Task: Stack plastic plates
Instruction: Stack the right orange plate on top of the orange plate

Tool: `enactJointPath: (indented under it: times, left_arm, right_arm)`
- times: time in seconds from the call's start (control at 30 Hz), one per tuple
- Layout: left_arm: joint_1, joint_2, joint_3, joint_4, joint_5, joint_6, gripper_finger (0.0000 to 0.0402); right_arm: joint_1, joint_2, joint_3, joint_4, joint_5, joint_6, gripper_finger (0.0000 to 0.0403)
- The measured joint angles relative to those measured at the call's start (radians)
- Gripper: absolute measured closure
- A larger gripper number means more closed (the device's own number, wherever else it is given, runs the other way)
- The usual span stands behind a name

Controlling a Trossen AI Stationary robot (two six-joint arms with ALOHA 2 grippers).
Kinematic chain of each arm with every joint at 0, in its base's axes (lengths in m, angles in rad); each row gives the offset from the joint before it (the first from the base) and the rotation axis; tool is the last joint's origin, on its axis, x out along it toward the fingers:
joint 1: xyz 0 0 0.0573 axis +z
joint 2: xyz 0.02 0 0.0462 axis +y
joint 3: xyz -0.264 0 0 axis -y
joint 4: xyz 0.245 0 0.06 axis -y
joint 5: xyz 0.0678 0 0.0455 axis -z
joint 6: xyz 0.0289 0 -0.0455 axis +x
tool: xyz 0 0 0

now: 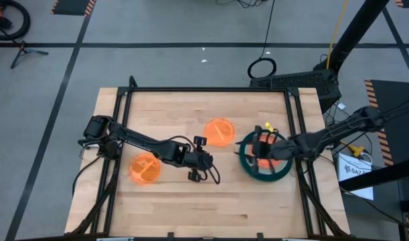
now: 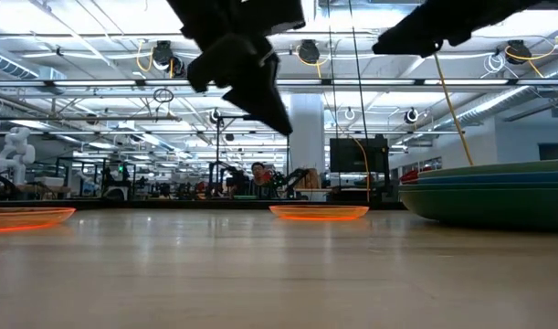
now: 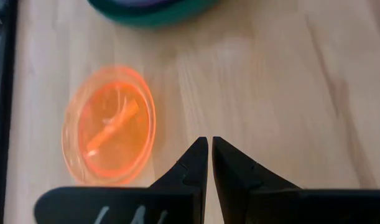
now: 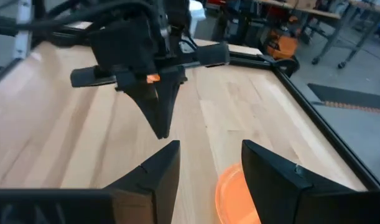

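Orange plates still lie loose, one (image 1: 219, 132) mid-table and one (image 1: 144, 168) at the left, while the stack (image 1: 265, 159) sits right under the partly open right gripper (image 1: 252, 151); the left gripper (image 1: 207, 163) hovers pinched, empty.

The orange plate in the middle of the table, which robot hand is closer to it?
Left. The left end effector sits just beside the orange plate; the right end effector hangs farther off, over the plate stack.
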Motion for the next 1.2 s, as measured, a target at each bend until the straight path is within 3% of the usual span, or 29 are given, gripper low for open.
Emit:
enactJointPath:
  times: [0.27, 0.57, 0.9, 1.2]
  left_arm:
    - [-0.006, -0.121, -0.071, -0.077, -0.019, 0.002, 0.0371]
    - [-0.011, -0.405, -0.321, 0.121, -0.046, 0.018, 0.0371]
    - [-0.011, -0.679, -0.538, 0.313, -0.073, 0.066, 0.0371]
    - [-0.011, -0.879, -0.658, 0.336, -0.087, 0.07, 0.0371]
  right_arm:
    - [-0.011, 0.182, 0.108, -0.106, 0.066, 0.095, 0.0239]
    - [-0.073, 0.392, 0.278, -0.272, 0.061, 0.172, 0.0239]
    - [-0.183, 0.616, 0.512, -0.495, -0.097, 0.173, 0.0239]
    - [-0.261, 0.76, 0.562, -0.512, -0.208, 0.191, 0.0239]
